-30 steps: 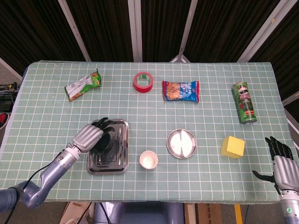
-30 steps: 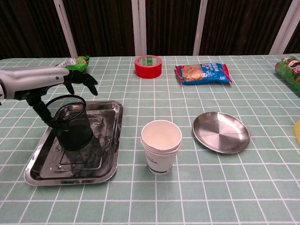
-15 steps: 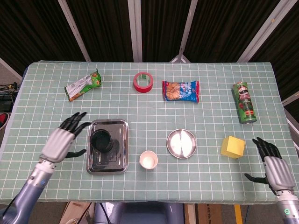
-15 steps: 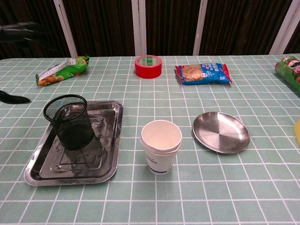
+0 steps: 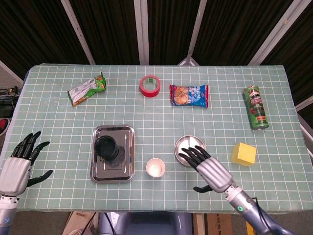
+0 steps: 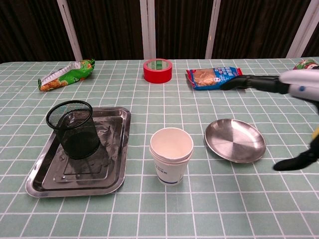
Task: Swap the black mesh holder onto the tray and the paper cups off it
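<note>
The black mesh holder [image 5: 106, 147] [image 6: 75, 129] stands upright in the steel tray [image 5: 125, 166] [image 6: 41, 176], toward the tray's left side. A stack of white paper cups [image 5: 155, 168] [image 6: 171, 155] stands on the tablecloth just right of the tray. My left hand [image 5: 18, 162] hovers open at the table's near left edge, far from the tray. My right hand [image 5: 209, 170] [image 6: 291, 84] is open above the round steel plate [image 5: 186, 142] [image 6: 235, 140], fingers spread and pointing toward the cups, holding nothing.
At the back lie a green snack bag [image 5: 87, 89] [image 6: 65, 73], a red tape roll [image 5: 150, 85] [image 6: 157, 70] and a blue cookie pack [image 5: 189, 95] [image 6: 216, 77]. A green chip can [image 5: 256, 107] and a yellow cube [image 5: 243, 153] sit at right.
My left hand let go of the holder and drew back to the near left edge. My right hand swung left from the right edge to above the round plate.
</note>
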